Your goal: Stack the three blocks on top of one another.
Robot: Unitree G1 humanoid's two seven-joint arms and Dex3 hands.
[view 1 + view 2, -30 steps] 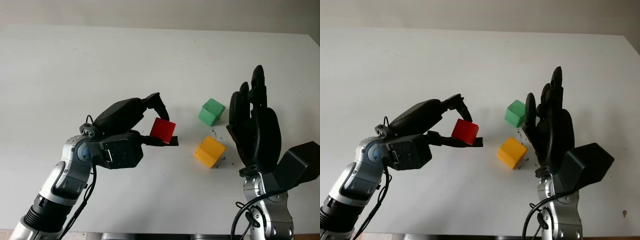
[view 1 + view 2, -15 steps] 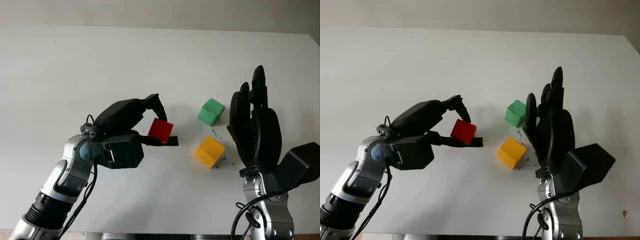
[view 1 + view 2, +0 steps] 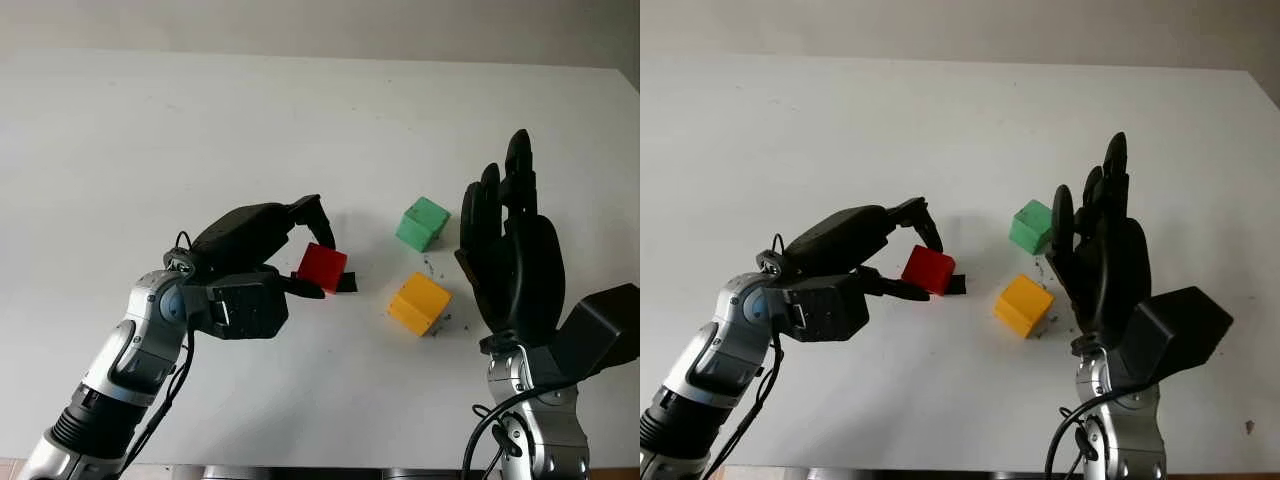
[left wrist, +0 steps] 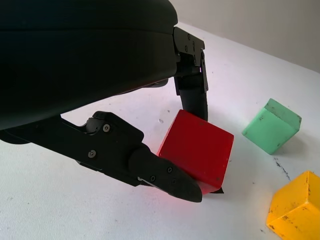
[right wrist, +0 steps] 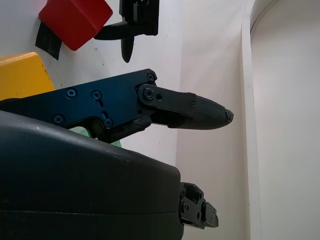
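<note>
My left hand (image 3: 329, 252) is shut on the red block (image 3: 322, 268), pinched between an upper finger (image 4: 192, 85) and the thumb (image 4: 165, 175), low over the white table (image 3: 200, 130). I cannot tell whether the red block (image 4: 197, 147) touches the table. The yellow block (image 3: 420, 303) lies a little to its right, and the green block (image 3: 422, 223) lies behind the yellow one; both stand separately on the table. My right hand (image 3: 510, 255) is open and upright just right of those two blocks, holding nothing.
Small dark specks mark the table around the yellow block (image 3: 1023, 305). The table's far edge (image 3: 320, 60) meets a pale wall. White tabletop stretches to the left and behind the blocks.
My left hand has sunk slightly toward the table with the red block. The right hand and the yellow and green blocks have not moved.
</note>
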